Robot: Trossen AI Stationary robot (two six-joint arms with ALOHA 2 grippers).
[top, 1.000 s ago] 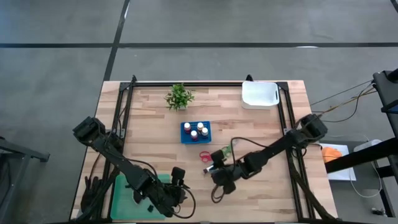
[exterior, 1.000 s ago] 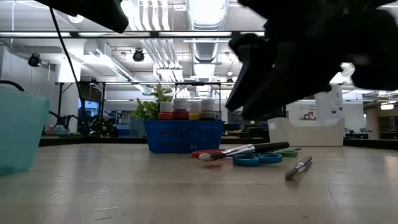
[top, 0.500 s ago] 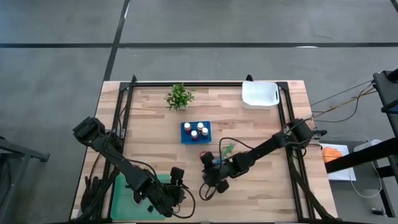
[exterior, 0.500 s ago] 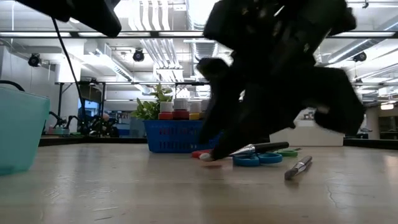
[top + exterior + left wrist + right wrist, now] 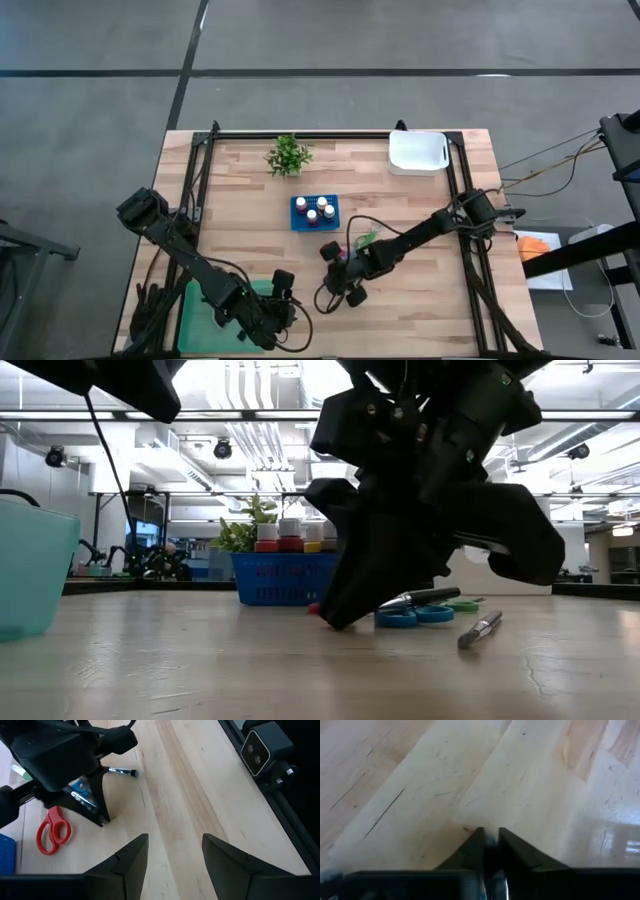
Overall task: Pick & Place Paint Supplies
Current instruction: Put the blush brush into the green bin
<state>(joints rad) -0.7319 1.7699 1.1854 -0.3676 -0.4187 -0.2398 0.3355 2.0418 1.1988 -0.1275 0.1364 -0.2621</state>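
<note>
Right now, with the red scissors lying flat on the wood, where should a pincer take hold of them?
Probably the narrow waist between the loops and the tip of the red scissors, coming straight down from above: they lie flat, so no edge offers itself sideways, and the loops are wide. The right pincer stands just beside them.

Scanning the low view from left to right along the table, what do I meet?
Teal bin → blue basket of paint bottles → right pincer touching the table → blue scissors → loose brush.
</note>
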